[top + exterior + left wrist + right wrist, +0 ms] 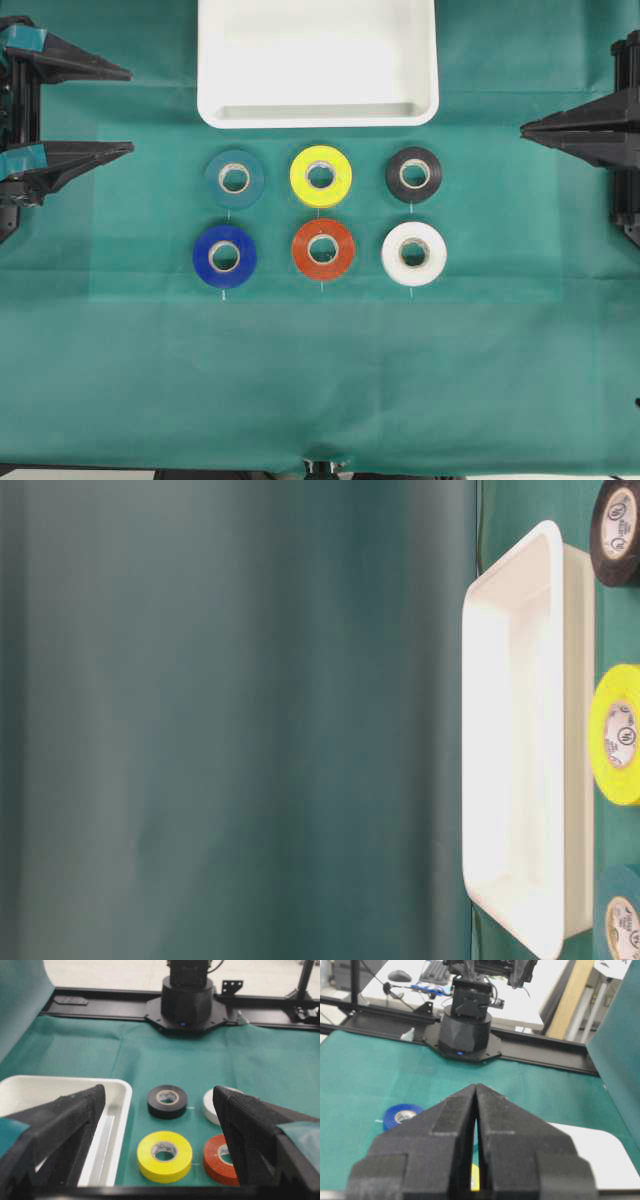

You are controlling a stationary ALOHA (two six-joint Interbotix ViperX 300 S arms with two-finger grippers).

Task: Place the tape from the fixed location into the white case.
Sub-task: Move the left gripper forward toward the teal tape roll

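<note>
The tape [234, 178], a teal roll with a pale core, lies flat at the left end of the back row of rolls; its edge also shows in the table-level view [622, 920]. The white case [318, 118] stands empty just behind the rolls, its rim [548, 550] also in view. My left gripper [131, 110] is open wide at the left edge, well apart from the tape, with nothing between its fingers [159, 1092]. My right gripper [524, 128] is shut and empty at the right edge [476, 1086]. The left wrist view hides the tape; the right one shows part of it.
Other rolls lie in two rows: yellow [320, 176] and black [414, 175] beside the tape, royal blue [224, 256], red [322, 249] and white [414, 253] in front. A green cloth [320, 380] covers the table.
</note>
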